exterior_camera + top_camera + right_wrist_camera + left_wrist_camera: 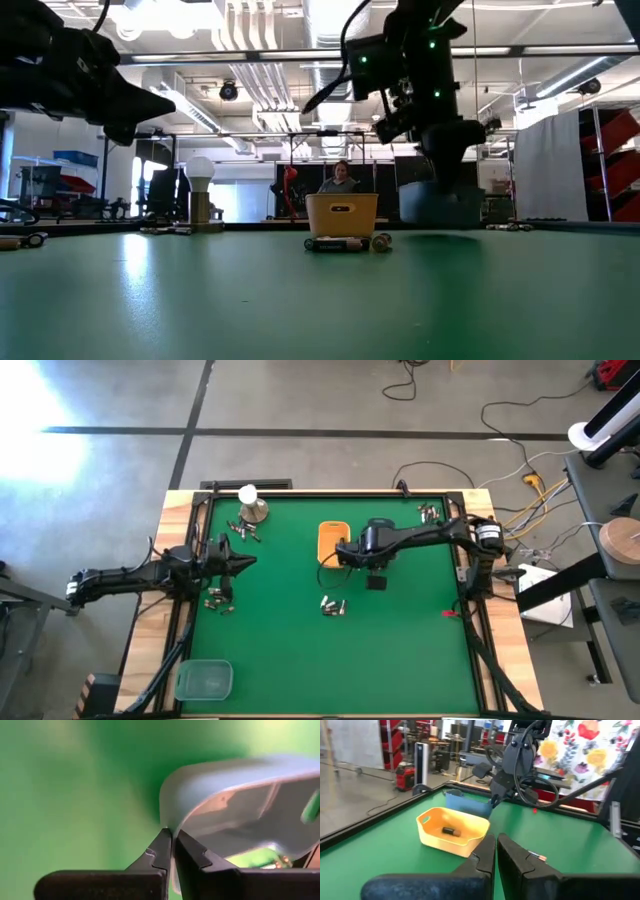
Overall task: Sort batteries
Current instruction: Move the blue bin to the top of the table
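Note:
Small batteries lie in clusters on the green table: one cluster (333,606) mid-table, others at the left (220,600), far left (243,530) and far right (430,512). One battery (449,831) lies inside the yellow tray (452,832). Just beyond that tray is a pale blue tray (465,802), with my right gripper (172,836) shut on it. In the high view the right arm (400,540) hides the blue tray. My left gripper (495,840) hovers shut over the table's left side, holding nothing. My right gripper pinches the blue tray's thin wall at a rounded corner of its rim (167,826), one finger on the inner side and one on the outer. The fingers come steeply from above. The tray is lifted clear of the table.
A metal dome with a white ball (252,505) stands at the far left. A clear greenish container (205,680) sits at the near left corner. A loose battery (537,856) lies ahead of my left gripper. A person sits in the room beyond the table.

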Controlling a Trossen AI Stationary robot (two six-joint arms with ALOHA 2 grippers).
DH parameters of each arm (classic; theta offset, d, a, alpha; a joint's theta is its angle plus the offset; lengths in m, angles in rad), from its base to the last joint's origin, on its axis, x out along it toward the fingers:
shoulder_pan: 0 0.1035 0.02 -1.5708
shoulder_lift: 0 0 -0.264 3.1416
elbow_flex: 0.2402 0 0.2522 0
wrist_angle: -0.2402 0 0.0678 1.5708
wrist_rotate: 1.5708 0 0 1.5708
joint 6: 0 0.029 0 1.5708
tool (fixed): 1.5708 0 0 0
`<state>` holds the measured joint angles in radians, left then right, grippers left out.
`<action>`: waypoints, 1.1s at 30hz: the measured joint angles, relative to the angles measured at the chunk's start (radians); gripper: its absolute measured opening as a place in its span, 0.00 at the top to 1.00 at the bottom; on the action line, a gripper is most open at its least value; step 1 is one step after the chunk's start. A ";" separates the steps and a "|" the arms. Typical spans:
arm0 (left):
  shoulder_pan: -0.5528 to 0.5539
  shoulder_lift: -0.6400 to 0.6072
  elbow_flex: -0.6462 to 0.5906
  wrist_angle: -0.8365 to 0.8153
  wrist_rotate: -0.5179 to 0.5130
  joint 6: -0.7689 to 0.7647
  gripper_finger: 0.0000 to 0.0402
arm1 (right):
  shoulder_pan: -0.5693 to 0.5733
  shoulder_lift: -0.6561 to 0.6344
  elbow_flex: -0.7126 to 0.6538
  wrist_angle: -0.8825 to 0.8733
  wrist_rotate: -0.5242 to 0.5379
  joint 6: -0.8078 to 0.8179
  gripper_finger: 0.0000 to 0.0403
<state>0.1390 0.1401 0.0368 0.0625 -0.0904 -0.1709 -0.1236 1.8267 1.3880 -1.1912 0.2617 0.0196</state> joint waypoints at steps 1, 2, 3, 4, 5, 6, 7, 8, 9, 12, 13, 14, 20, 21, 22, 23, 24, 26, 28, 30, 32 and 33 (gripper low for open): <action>0.000 0.003 0.000 0.000 -0.013 -0.004 1.00 | -0.009 0.004 0.000 0.003 0.000 -0.016 0.97; 0.000 0.006 0.000 0.001 -0.028 -0.004 1.00 | -0.017 0.009 0.000 0.003 0.000 -0.030 0.97; 0.000 0.008 0.000 0.002 -0.040 -0.004 1.00 | -0.021 0.017 0.000 0.004 0.000 -0.039 0.97; 0.000 0.011 0.000 0.006 -0.051 -0.004 1.00 | -0.023 0.022 -0.001 0.006 -0.001 -0.046 0.97; 0.000 0.012 0.000 0.012 -0.056 -0.004 1.00 | -0.026 0.024 -0.002 0.007 -0.002 -0.047 0.97; 0.000 0.015 0.000 0.021 -0.058 -0.003 1.00 | -0.027 0.027 -0.002 0.011 -0.005 -0.046 0.97; 0.000 0.018 0.000 0.033 -0.058 -0.002 1.00 | -0.027 0.027 -0.002 0.018 -0.008 -0.040 0.97; 0.000 0.019 0.000 0.047 -0.058 -0.001 1.00 | -0.027 0.027 -0.002 0.024 -0.011 -0.037 0.97; 0.000 0.021 0.000 0.065 -0.058 0.000 1.00 | -0.028 0.027 -0.002 0.028 -0.016 -0.035 0.97; 0.000 0.025 0.000 0.108 -0.058 0.001 1.00 | -0.026 0.027 -0.002 0.039 -0.019 -0.034 0.97; 0.000 0.027 0.000 0.118 -0.058 0.001 1.00 | -0.026 0.027 -0.001 0.041 -0.025 -0.031 0.97; 0.000 0.028 0.000 0.123 -0.058 0.001 1.00 | -0.026 0.027 -0.001 0.044 -0.033 -0.030 0.97; 0.000 0.027 0.000 0.160 0.016 0.019 1.00 | -0.025 0.028 -0.001 0.052 -0.086 -0.037 0.97; 0.000 0.026 0.000 0.182 0.056 0.028 1.00 | -0.025 0.028 -0.001 0.053 -0.086 -0.029 0.97; 0.000 0.026 0.000 0.204 0.090 0.031 1.00 | -0.025 0.028 -0.001 0.054 -0.086 -0.019 0.97; 0.000 0.026 0.000 0.219 0.123 0.030 1.00 | -0.025 0.028 -0.001 0.053 -0.086 -0.015 0.97; 0.000 0.026 0.000 0.228 0.155 0.028 1.00 | -0.025 0.028 -0.001 0.054 -0.086 -0.013 0.97; 0.000 0.026 0.000 0.232 0.200 0.023 0.99 | -0.025 0.028 -0.001 0.054 -0.086 -0.016 0.97; -0.001 0.026 0.000 0.229 0.231 0.015 0.96 | -0.023 0.028 0.001 0.053 -0.086 -0.024 0.94; -0.001 0.026 0.003 0.222 0.267 -0.001 0.92 | -0.020 0.028 0.008 0.048 -0.084 -0.031 0.89; -0.006 0.027 0.038 0.165 0.301 -0.020 0.86 | -0.014 0.028 0.021 0.039 -0.077 -0.035 0.83; -0.010 0.027 0.066 0.119 0.314 -0.023 0.83 | -0.011 0.028 0.029 0.029 -0.077 -0.039 0.79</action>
<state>0.1286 0.1669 0.1025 0.1816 0.2239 -0.1941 -0.1350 1.8545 1.4174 -1.1620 0.1849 -0.0189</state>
